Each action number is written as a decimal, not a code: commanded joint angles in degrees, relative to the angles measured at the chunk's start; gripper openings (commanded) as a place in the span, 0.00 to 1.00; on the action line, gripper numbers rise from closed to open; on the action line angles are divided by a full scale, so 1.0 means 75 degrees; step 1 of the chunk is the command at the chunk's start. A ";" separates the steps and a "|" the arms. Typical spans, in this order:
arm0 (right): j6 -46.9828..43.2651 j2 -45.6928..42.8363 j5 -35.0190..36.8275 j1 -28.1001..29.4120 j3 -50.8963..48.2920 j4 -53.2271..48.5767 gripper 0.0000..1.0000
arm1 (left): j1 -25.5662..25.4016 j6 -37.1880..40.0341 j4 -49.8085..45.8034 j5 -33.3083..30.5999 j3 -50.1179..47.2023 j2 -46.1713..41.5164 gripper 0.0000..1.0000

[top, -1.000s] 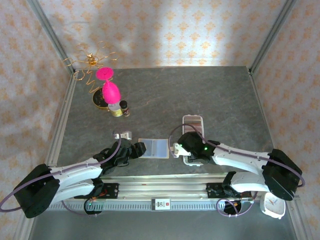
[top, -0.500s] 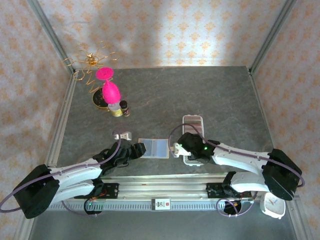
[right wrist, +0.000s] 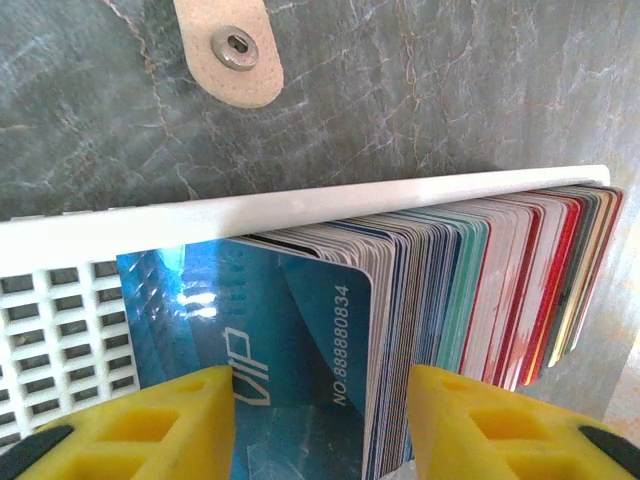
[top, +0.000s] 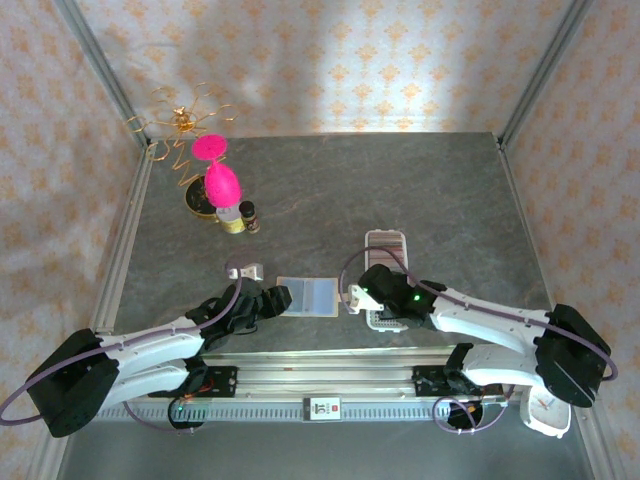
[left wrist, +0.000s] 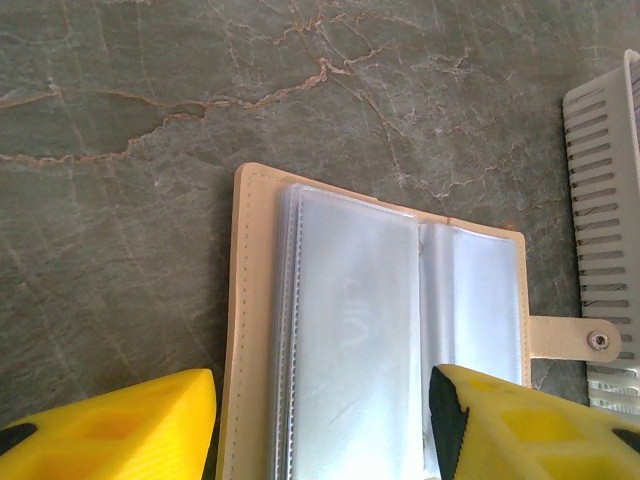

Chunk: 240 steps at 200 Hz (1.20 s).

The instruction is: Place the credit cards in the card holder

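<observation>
Tan and leather-like, the card holder [left wrist: 370, 330] lies open flat on the grey table [top: 400, 180], near its front edge between the two arms. Its clear plastic sleeves look empty, so I judge that no card is inside yet. Its snap tab [right wrist: 230, 45] points toward the white tray [right wrist: 300, 205] just beside it. The credit cards [right wrist: 480, 280] stand packed in this tray in a dense row, with a blue card [right wrist: 290, 340] marked VIP at the front.

The right gripper [right wrist: 320, 390] hangs over the tray with its yellow fingers apart. The blue card is between them, and I see no pinch on it. The left gripper [left wrist: 322, 390] is also spread wide, one finger beside the holder and the other over it, gripping nothing. The task seems at its very beginning: every card waits to be lifted and slid into a sleeve.
</observation>
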 commanded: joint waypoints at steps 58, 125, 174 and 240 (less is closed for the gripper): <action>0.0075 -0.0273 0.0260 -0.0079 0.0069 0.0075 0.40 | 0.0028 -0.0085 0.0130 -0.0001 0.0032 0.0154 0.60; 0.0148 -0.0455 0.0278 -0.0074 0.0044 -0.0007 0.29 | 0.0028 -0.0096 0.0174 0.0041 0.0102 0.0282 0.59; 0.0163 -0.0665 0.0277 -0.0074 -0.0037 -0.0077 0.20 | 0.0028 -0.0110 0.0176 0.0040 0.0084 0.0284 0.59; 0.0295 -0.0915 0.0145 -0.0078 -0.0040 -0.0394 0.09 | 0.0016 -0.0087 0.0148 0.0020 0.0104 0.0312 0.59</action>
